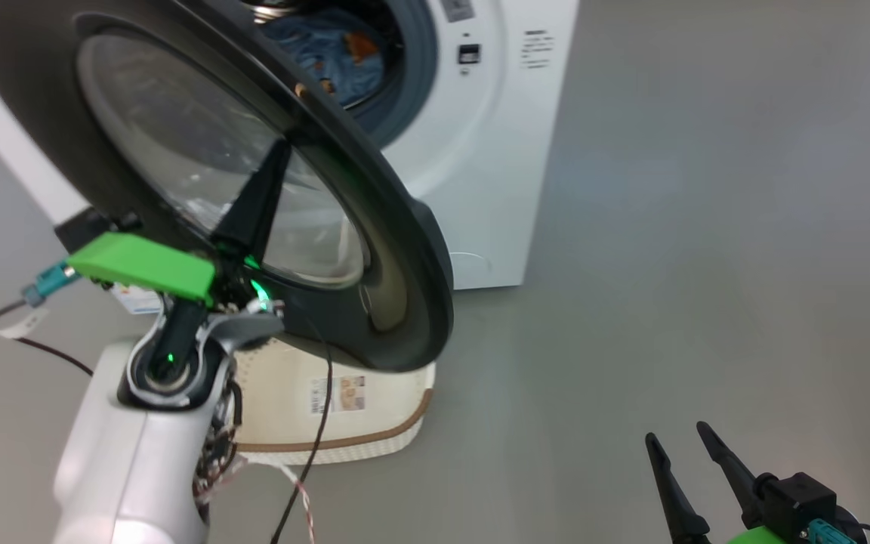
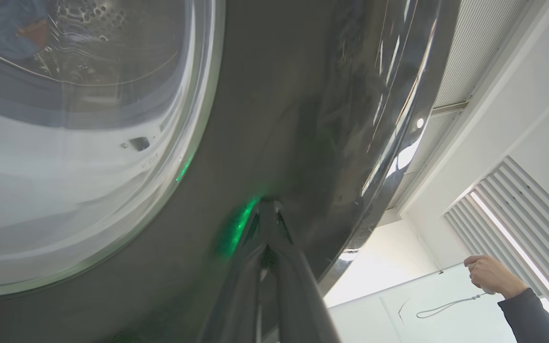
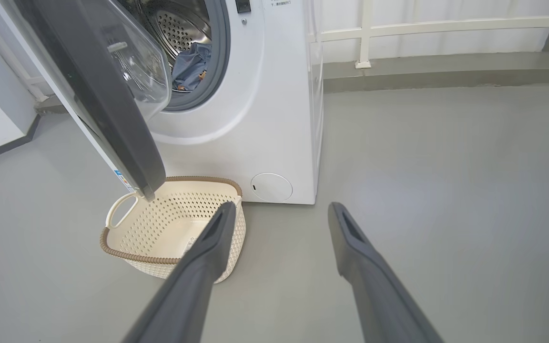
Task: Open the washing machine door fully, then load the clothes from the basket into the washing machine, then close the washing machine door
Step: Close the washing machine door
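The washing machine door (image 1: 405, 249) stands partly open, swung out over the basket (image 1: 374, 432). My left gripper (image 1: 282, 147) is shut, and its joined tips (image 2: 267, 204) rest against the door's glossy black outer face (image 2: 279, 119) beside the glass window. The clothes (image 1: 329, 53) lie inside the drum of the washing machine (image 1: 495, 151); in the right wrist view the clothes (image 3: 191, 66) show past the door (image 3: 103, 105). On the floor below, the basket (image 3: 136, 257) holds nothing. My right gripper (image 1: 677, 433) is open at the lower right, its fingers (image 3: 281, 206) apart above bare floor.
A person's hand (image 2: 491, 274) holding a cord appears beyond the door's edge. A dark cable (image 1: 35, 344) runs back from my left gripper along the arm. Grey floor (image 1: 707, 227) stretches to the right of the machine. A white railing (image 3: 398, 28) runs behind it.
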Robot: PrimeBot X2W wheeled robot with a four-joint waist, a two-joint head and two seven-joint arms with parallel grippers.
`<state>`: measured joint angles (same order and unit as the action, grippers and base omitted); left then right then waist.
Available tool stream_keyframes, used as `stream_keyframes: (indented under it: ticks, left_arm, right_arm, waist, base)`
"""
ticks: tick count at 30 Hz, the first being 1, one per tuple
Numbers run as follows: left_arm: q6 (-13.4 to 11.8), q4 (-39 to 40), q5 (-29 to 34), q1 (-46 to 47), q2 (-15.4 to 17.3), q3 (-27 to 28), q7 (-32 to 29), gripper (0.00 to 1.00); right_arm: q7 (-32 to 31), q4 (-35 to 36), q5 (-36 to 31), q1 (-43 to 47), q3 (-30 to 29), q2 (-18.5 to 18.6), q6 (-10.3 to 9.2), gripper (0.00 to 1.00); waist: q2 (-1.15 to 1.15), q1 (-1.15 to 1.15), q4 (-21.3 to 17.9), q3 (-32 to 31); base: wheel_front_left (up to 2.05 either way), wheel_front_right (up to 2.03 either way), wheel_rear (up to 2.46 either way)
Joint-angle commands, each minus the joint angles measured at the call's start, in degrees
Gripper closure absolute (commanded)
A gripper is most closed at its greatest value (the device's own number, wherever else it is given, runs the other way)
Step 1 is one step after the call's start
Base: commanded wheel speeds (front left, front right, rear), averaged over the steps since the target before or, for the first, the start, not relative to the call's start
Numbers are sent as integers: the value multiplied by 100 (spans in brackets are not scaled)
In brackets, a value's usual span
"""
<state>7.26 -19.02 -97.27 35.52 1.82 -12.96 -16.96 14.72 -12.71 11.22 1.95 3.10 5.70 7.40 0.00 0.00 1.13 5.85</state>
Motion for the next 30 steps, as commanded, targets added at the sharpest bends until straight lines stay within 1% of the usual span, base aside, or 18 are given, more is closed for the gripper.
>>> stream_keyframes:
  ticks: [1, 10, 13, 17, 20, 24, 29, 30]
  left_arm:
    - [23, 5, 42, 380, 106, 109, 98, 100]
    - [23, -1087, 254, 1054, 106, 199, 718, 100]
    - [23, -1388, 399, 1194, 106, 241, 921, 100]
    - [23, -1710, 489, 1349, 106, 160, 1103, 100]
    - [23, -1811, 488, 1434, 106, 55, 1197, 100]
    - [23, -1755, 531, 1449, 106, -120, 1216, 100]
    - [23, -1601, 926, 1258, 143, -484, 1329, 100]
    - [23, -1576, 1017, 1207, 164, -549, 1392, 90]
  right_arm:
    - [28, 99, 97, -220, 187, 68, 9, 0]
    - [28, 71, 127, -288, 303, 95, 9, 0]
    - [28, 55, 136, -279, 306, 97, 9, 0]
    - [28, 19, 129, -231, 364, 90, 9, 0]
    - [28, 10, 136, -240, 386, 73, 9, 0]
    - [28, 10, 139, -261, 366, 51, 9, 0]
    - [28, 22, 143, -220, 256, -1, 9, 0]
    - [28, 27, 141, -210, 231, -11, 9, 0]
  waist:
    - [0, 0, -300, 116]
    - [0, 0, -788, 203]
    - [0, 0, -876, 195]
    - [0, 0, -947, 144]
    - [0, 0, -969, 138]
    - [0, 0, -937, 130]
    - [0, 0, -760, 41]
    - [0, 0, -711, 29]
  base:
    - [0, 0, 0]
    - [0, 0, 0]
    - [0, 0, 0]
    - [0, 0, 0]
    - [0, 0, 0]
    - [0, 0, 0]
    - [0, 0, 0]
    - [0, 0, 0]
